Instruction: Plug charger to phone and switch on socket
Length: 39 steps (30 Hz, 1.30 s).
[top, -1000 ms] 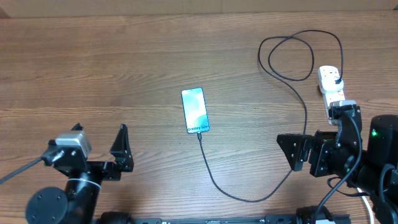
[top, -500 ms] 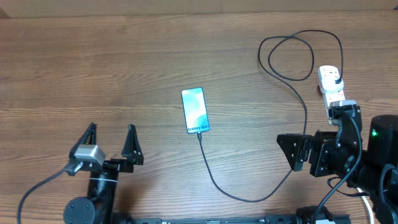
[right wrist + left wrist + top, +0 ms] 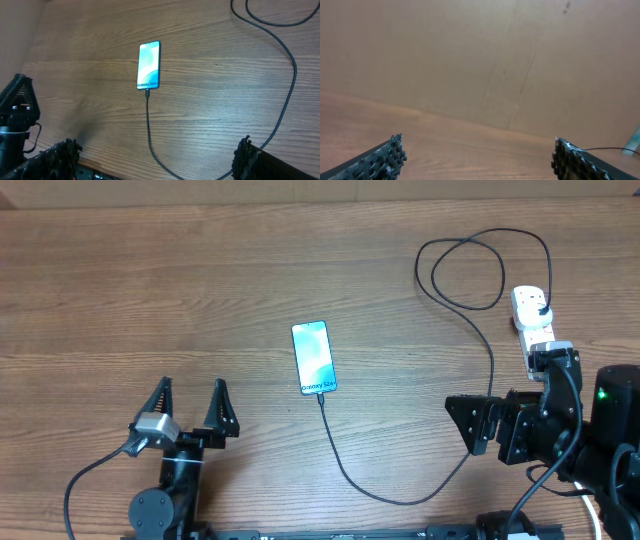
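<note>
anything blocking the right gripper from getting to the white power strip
Nothing solid shows. Only the charger's thin black cable lies flat between the open right gripper and the white oblong power strip. In the overhead view the right arm hides the strip's near end.

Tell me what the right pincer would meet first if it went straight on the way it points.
Most likely the charger cable, which lies between it and the phone, provided the open right pincer travels low enough. Its height above the table is unclear, so it might pass over.
</note>
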Motion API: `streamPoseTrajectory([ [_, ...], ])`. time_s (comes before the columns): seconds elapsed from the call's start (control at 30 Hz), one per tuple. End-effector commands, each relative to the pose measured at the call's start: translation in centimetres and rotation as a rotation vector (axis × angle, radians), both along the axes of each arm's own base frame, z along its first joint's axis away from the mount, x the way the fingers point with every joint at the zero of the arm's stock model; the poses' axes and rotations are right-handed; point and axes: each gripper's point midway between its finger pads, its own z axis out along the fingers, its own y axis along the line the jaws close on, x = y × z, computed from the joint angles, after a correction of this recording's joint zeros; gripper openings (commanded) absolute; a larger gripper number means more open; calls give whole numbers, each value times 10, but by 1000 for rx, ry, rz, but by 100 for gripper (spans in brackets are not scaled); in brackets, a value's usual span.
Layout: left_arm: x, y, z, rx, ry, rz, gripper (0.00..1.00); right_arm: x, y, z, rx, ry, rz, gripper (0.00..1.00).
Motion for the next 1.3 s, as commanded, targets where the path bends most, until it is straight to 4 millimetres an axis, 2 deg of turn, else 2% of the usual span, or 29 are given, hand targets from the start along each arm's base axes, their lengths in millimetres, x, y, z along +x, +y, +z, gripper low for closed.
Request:
streamPoseTrajectory([
  [0.0, 0, 5, -1, -45, -7, 20, 100, -1, 1, 8, 1, -30, 9, 100],
  [0.1, 2, 9, -13, -45, 44, 41, 99, -1, 1, 8, 1, -30, 9, 100],
  [0.3, 4, 15, -66, -29, 257, 82, 100, -1, 1, 8, 1, -30, 9, 100],
  [1.27, 4, 14, -65, -20, 252, 79, 99, -1, 1, 8, 1, -30, 9, 100],
])
